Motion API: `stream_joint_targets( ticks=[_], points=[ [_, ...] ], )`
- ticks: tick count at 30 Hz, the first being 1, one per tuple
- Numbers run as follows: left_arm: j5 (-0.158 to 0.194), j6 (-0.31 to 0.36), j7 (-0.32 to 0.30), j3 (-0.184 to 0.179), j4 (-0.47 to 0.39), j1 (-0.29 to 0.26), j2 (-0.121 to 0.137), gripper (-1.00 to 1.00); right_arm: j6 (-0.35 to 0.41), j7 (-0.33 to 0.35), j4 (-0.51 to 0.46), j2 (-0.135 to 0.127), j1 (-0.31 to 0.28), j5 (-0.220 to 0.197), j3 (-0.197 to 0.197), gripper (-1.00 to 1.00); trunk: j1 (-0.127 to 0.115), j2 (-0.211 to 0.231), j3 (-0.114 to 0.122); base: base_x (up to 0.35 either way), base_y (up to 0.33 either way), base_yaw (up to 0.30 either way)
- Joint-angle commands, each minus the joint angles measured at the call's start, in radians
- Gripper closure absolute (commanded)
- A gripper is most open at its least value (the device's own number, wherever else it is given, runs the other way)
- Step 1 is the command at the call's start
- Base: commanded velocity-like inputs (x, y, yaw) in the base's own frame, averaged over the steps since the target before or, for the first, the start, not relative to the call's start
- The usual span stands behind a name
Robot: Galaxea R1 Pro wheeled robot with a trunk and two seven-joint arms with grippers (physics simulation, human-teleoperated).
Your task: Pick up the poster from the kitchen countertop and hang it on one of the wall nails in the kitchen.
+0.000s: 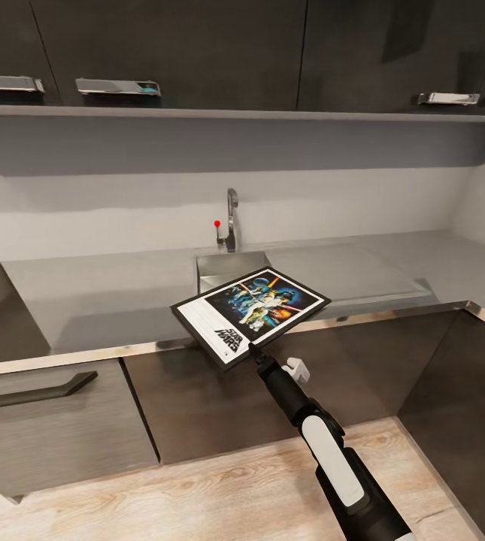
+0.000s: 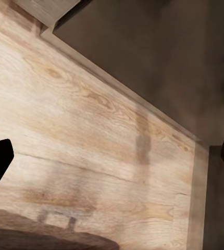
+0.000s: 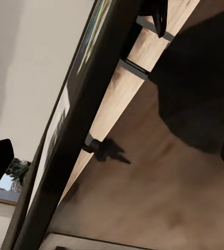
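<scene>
One arm, head view: right gripper (image 1: 253, 350) is open around the near edge of the poster (image 1: 251, 312), which lies on the kitchen countertop (image 1: 107, 300) front, near sink (image 1: 223, 269)
Left wrist: left gripper (image 2: 112, 161) fingers spread, nothing held, over wood floor (image 2: 81, 135)
Right wrist: poster (image 3: 75, 135) edge-on between the fingers

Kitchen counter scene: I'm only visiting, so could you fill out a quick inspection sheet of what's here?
Surface: grey kitchen countertop with a shiny front edge and an inset steel sink.
Job's things: poster lying on the countertop, overhanging the counter's front edge near the sink; no wall nail can be made out.
Clutter: nothing seen.
Grippers: right tool is open around the poster's near edge; left tool is open, with wooden floor beneath it.
Cables: nothing seen.
Surroundings: tap with a red knob behind the sink, dark upper cabinets, dark lower cabinets with a drawer handle.
</scene>
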Motion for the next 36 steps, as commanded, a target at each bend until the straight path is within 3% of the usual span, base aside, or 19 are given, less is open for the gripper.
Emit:
stream_joint_targets(
  ticks=[1,36],
  points=[
    [0.003,0.010,-0.004,0.003,0.000,-0.001,0.000,-1.00,0.003,0.000,-0.001,0.000,-0.001,-0.008,-0.001,-1.00,0.000,-0.001,-0.001,0.000,0.014,0.000],
    [0.003,0.010,-0.006,0.003,0.000,-0.001,0.000,-1.00,0.002,0.000,-0.001,0.000,0.000,-0.008,-0.001,-1.00,0.000,-0.001,-0.001,0.041,0.025,0.000]
  ],
)
